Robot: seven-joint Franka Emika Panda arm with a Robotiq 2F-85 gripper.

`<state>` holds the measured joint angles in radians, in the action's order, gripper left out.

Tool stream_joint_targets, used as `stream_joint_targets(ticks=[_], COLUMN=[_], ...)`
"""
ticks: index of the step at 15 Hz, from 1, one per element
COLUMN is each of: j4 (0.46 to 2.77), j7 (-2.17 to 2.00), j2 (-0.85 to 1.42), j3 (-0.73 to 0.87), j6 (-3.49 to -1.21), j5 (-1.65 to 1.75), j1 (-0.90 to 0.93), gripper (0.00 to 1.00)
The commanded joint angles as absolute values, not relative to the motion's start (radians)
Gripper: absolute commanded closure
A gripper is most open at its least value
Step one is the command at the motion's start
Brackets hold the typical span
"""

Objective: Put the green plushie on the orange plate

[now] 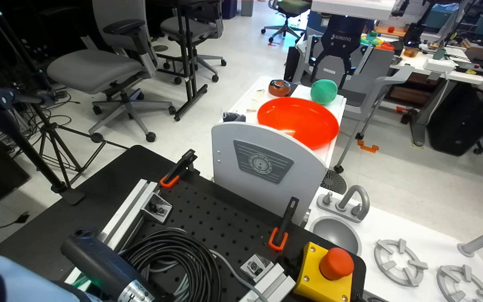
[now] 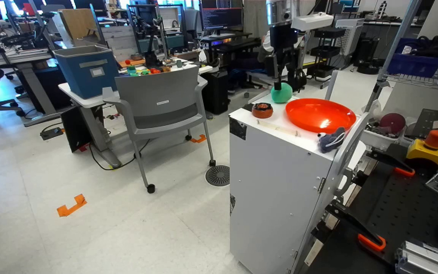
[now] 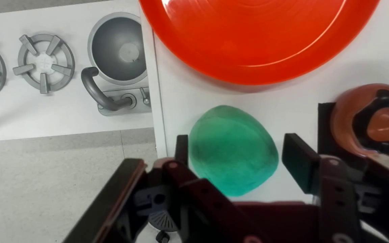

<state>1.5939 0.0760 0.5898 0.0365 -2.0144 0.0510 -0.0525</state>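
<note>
Your jaws stand apart astride the green plushie (image 3: 233, 152), which sits just beside the orange plate (image 3: 258, 44); it looks light and soft, so squeeze gently across its middle.

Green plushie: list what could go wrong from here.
In the wrist view, the open gripper leaves a gap right of the green plushie, so closing might shove it. It lies near an edge of the white surface and could roll off. If carried too low, it may catch the rim of the orange plate.
</note>
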Motion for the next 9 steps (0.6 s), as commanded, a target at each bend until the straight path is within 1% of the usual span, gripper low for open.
stream_joint_targets(ticks=[1, 3, 6, 7, 9], j4=[1.559, 1.557, 1.555, 1.555, 1.555], j7=[0.093, 0.094, 0.094, 0.094, 0.092], j2=[0.608, 0.609, 0.610, 0.609, 0.608], j3=[0.032, 0.032, 0.032, 0.033, 0.034], j6=[-1.992, -1.991, -1.990, -1.991, -1.994], j5=[0.054, 0.055, 0.056, 0.057, 0.060], j1=[-0.057, -0.057, -0.057, -0.056, -0.055], gripper=[0.60, 0.73, 0.96, 0.99, 1.00])
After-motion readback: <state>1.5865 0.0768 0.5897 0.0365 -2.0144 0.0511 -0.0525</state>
